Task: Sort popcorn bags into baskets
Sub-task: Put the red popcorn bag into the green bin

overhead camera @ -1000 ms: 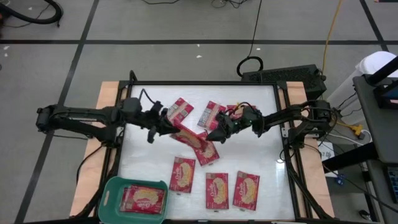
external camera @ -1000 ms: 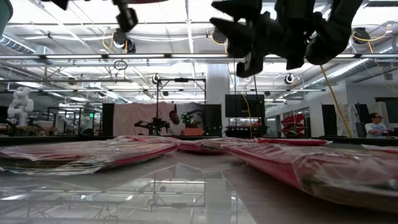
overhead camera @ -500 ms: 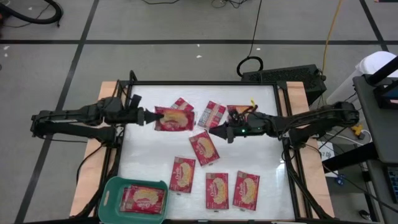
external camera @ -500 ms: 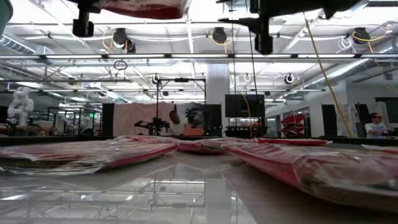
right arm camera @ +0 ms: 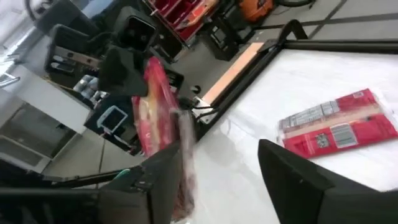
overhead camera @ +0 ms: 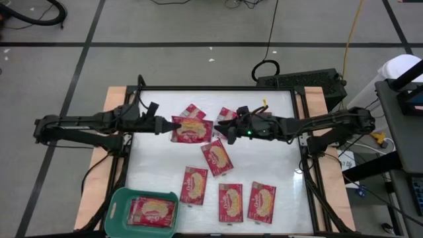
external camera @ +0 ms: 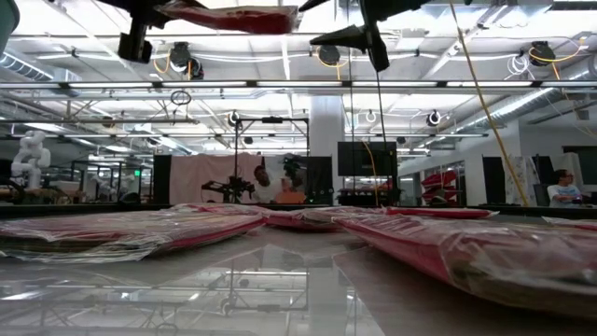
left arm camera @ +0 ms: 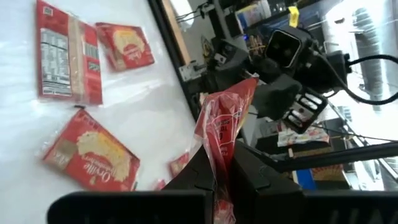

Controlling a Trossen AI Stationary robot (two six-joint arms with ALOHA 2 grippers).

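Left gripper (overhead camera: pixel 164 125) is clenched on one edge of a popcorn bag (overhead camera: pixel 192 129), held above the bench (overhead camera: pixel 277 165) at about 11 o'clock from bench centre. In the left wrist view the bag (left arm camera: pixel 222 134) stands on edge out of the fingers and sags a little. So you're handling something light, thin and floppy, in glossy film that looks slippery.

Right gripper (overhead camera: pixel 225 129) is just beside the far edge of that same bag, at roughly 12 o'clock. Its fingers stand apart in the right wrist view, with the bag (right arm camera: pixel 163 118) right next to one of them. I read it as released, not gripping.

Other bags lie flat on the bench: three in a row near 6 o'clock, one tilted near centre (overhead camera: pixel 217 157), a few at the 12 o'clock edge. At least two are already in the basket (overhead camera: pixel 117 201) at 7 o'clock, just off the bench corner.

Handling notes:
- Pinch at an edge or sealed seam; the film gives a thin lip there.
- Flat bags offer no top grip, so you'll likely need to lift a corner first.
- Squeeze lightly; the contents may crush.
- Expect swing and droop on the carry to the basket, so move steadily and release low.
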